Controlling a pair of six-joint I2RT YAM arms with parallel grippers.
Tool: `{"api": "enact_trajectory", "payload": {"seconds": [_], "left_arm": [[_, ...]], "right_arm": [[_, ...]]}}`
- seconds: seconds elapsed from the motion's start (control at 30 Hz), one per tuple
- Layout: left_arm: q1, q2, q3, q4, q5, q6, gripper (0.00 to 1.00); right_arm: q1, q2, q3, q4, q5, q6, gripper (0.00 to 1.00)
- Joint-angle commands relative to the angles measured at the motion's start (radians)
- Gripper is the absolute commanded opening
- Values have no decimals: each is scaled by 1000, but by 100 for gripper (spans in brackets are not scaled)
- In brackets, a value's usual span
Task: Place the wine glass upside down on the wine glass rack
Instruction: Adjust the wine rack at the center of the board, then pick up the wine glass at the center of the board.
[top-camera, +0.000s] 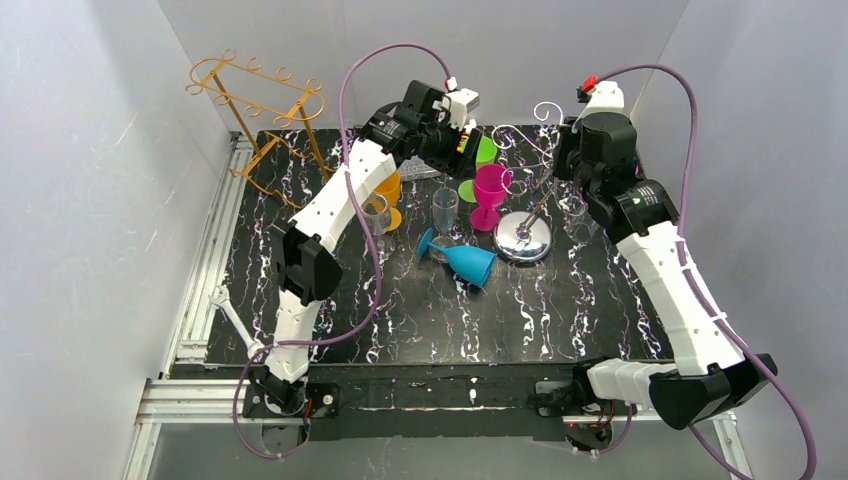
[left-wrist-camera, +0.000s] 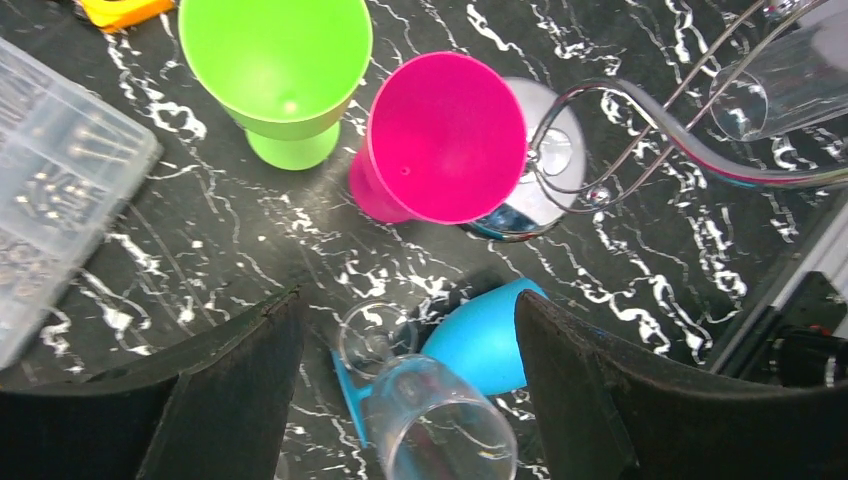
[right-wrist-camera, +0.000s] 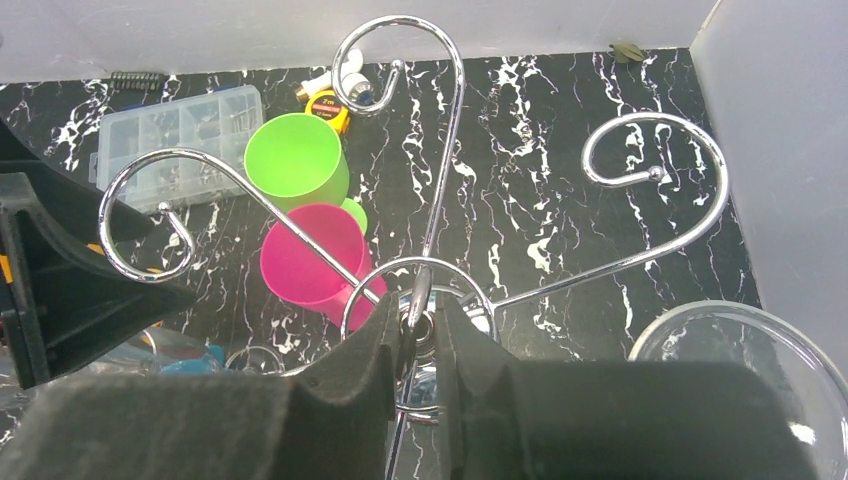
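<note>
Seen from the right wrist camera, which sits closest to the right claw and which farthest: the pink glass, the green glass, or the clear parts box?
Measured from the right gripper, which is clamped on the silver rack:
1. pink glass, just left of the fingers.
2. green glass, behind the pink one.
3. parts box, far back on the left.

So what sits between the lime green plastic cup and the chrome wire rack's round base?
The magenta plastic goblet, upright, seen clearly in the left wrist view.

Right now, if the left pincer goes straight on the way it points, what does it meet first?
Probably the pink glass, upright just ahead of the left pincer; the blue glass lies nearer the front.
</note>
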Motion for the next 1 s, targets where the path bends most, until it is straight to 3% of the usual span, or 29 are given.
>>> {"api": "enact_trajectory", "payload": {"seconds": [0.0, 0.47, 0.97], "left_arm": [[1, 9, 11, 4, 70, -91, 73], [3, 150, 73, 68, 81, -154, 63], [48, 117, 34, 184, 191, -263, 65]], "right_arm": [[9, -25, -7, -37, 18, 0, 1], [9, -38, 9, -59, 31, -1, 1], [9, -48, -26, -52, 11, 8, 1]]}}
